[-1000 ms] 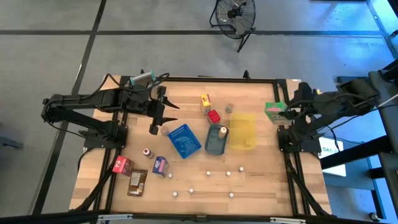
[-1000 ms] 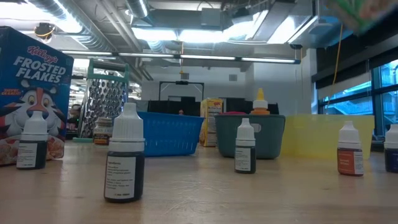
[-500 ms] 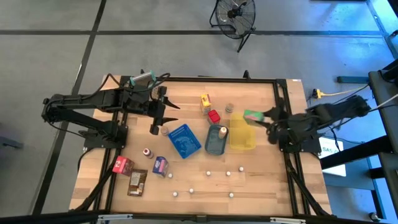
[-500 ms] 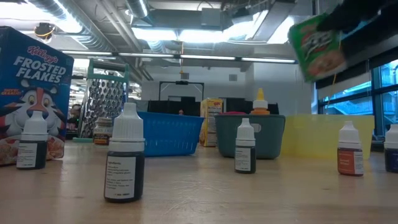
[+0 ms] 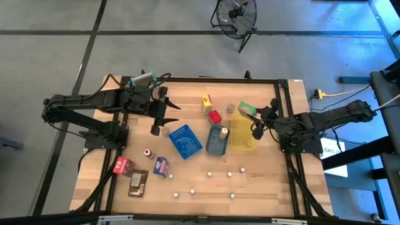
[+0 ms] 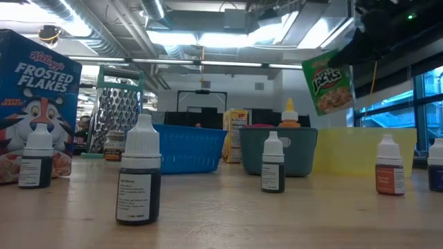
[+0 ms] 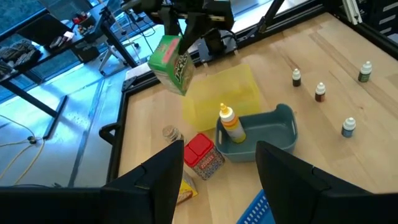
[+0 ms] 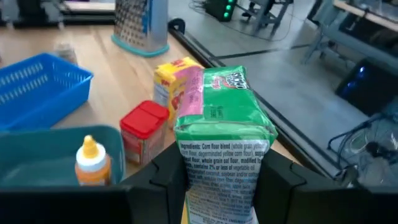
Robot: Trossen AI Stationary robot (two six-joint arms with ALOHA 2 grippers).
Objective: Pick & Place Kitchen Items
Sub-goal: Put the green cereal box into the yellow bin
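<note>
Your right end effector point(image 5: 251, 117) is clamped on a green Apple Jacks cereal box point(image 5: 245, 110), holding it in the air over the far end of the yellow tray point(image 5: 244, 140); from counter height the box point(image 6: 329, 80) hangs tilted above that tray point(image 6: 367, 149). Your left end effector point(image 5: 159, 120) hovers over the counter point(image 5: 262, 178) just beside the blue basket point(image 5: 184, 141), fingers point(image 7: 165, 180) spread apart with nothing between them. The teal tray point(image 5: 215, 146) sits between the blue basket and the yellow tray and holds a small orange-capped bottle point(image 5: 224, 132). A red-lidded container point(image 5: 215, 116) and a yellow box point(image 5: 206, 103) stand behind the teal tray. Small dropper bottles point(image 6: 139, 171) stand scattered along the near side, with a Frosted Flakes box point(image 6: 36, 104) at your left.
</note>
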